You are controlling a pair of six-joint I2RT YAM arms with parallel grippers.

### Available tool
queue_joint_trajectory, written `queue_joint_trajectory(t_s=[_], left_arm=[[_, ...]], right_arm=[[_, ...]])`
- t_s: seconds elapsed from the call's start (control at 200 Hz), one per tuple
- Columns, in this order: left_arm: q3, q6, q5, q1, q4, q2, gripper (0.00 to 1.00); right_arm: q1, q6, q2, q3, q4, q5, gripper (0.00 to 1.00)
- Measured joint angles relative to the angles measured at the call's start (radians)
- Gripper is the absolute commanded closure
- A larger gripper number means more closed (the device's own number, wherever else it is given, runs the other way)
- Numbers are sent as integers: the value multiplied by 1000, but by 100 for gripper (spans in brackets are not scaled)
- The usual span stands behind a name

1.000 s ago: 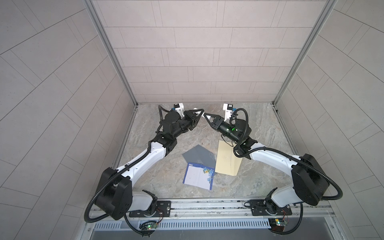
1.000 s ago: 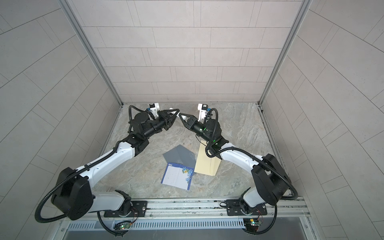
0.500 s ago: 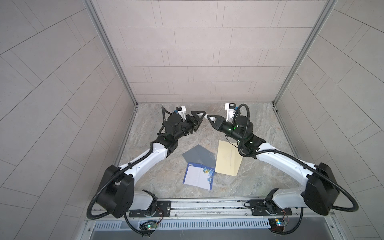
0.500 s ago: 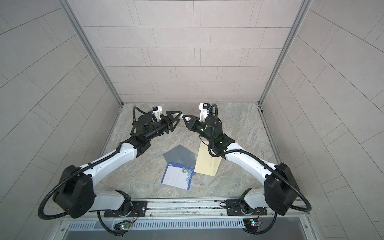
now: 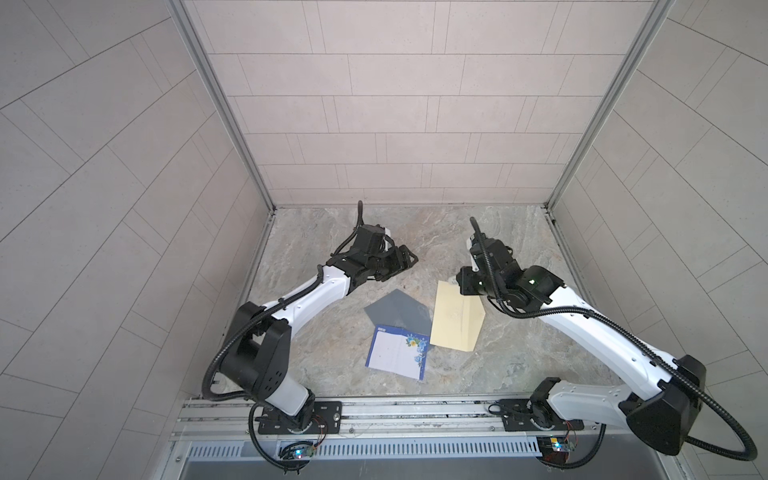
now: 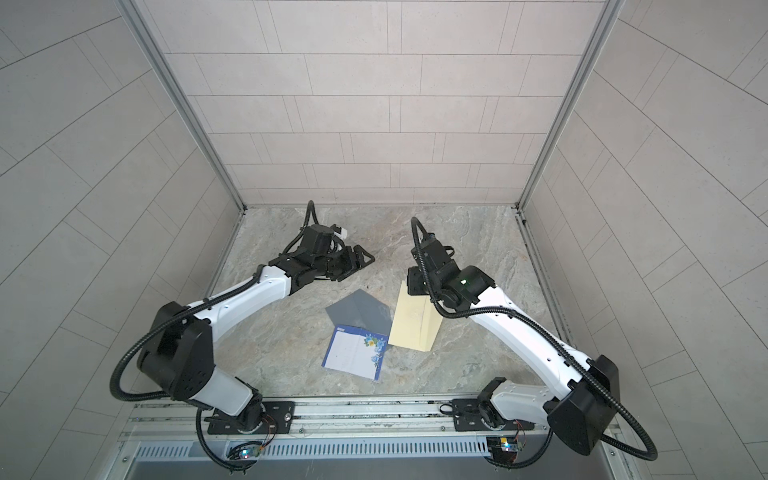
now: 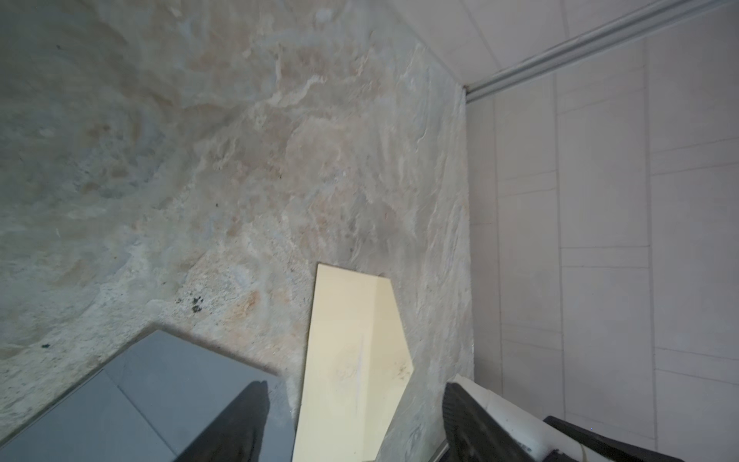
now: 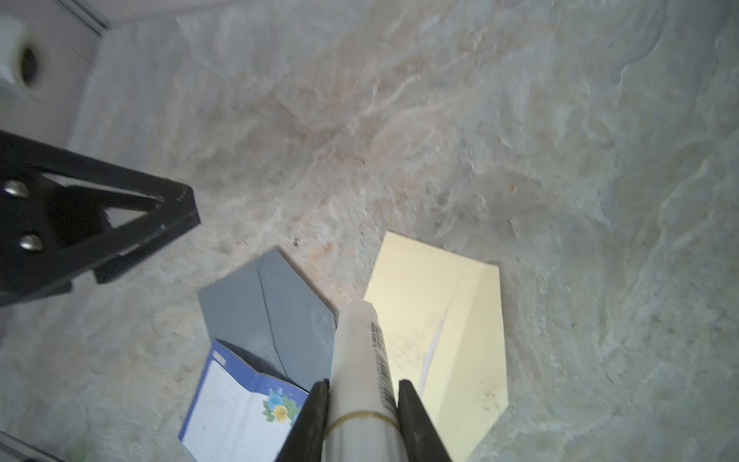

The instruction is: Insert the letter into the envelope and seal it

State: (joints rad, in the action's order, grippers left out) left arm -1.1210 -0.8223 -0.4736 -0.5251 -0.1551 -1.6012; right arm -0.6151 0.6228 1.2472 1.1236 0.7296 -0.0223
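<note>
The letter, lined paper with a blue border and a flower, lies near the table's front, its far edge overlapping a grey envelope. A cream envelope lies just right of the grey one, flap side up. My right gripper is shut on a white glue stick and hovers over the cream envelope's far end. My left gripper hangs open and empty above the table, behind the grey envelope. The left wrist view shows the cream envelope between its spread fingers.
The table is marbled stone, enclosed by tiled walls on three sides. An aluminium rail with both arm bases runs along the front edge. My left gripper shows at the side of the right wrist view.
The grippers, tip to tip in the air a second ago, have drawn apart. The left one has opened. The right arm has dropped over the cream envelope with the glue stick.
</note>
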Motion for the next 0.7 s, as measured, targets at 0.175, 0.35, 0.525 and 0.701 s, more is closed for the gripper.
queue_joint_trajectory(t_s=[0.175, 0.35, 0.525, 0.701], left_arm=[[-78, 78, -63, -32, -100, -135, 31], [-141, 154, -89, -62, -191, -205, 31], [-170, 207, -114, -85, -245, -246, 31], [-196, 249, -141, -100, -284, -301, 31]], right_arm=[[0, -14, 128, -27, 53, 39, 100], [0, -21, 247, -22, 51, 62, 100], [0, -33, 287, -21, 41, 63, 100], [0, -37, 313, -34, -13, 62, 100]])
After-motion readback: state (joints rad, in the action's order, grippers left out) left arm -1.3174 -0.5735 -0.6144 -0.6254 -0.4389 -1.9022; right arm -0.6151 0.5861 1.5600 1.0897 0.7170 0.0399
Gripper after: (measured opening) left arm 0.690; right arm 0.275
